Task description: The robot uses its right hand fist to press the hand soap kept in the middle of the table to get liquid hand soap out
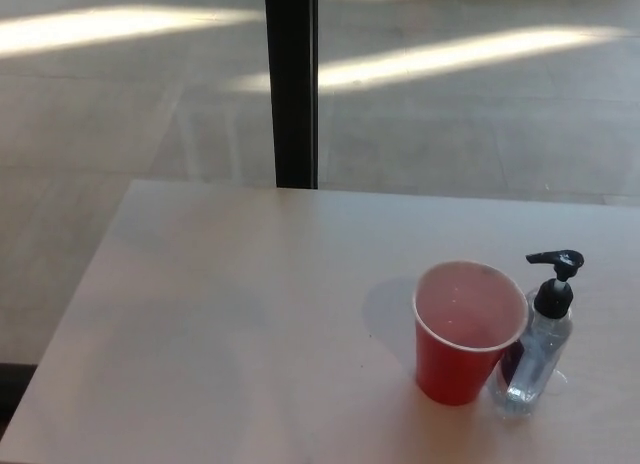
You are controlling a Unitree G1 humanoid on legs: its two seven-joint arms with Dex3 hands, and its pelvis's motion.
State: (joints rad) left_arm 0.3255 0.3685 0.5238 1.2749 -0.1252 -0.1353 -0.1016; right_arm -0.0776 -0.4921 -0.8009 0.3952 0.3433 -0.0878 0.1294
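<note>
A clear hand soap bottle [535, 359] with a black pump head [555, 260] stands upright on the pale table [240, 314], toward its right front. The pump spout points left, over a red plastic cup [466, 332] that stands right beside the bottle, touching or nearly touching it. The cup looks empty, with a pinkish inside. Neither of my hands shows in the head view.
A black vertical window post [292, 84] rises behind the table's far edge. Beyond the glass lies a grey tiled floor with bright sun stripes. The table's left edge runs diagonally down to the picture's lower left.
</note>
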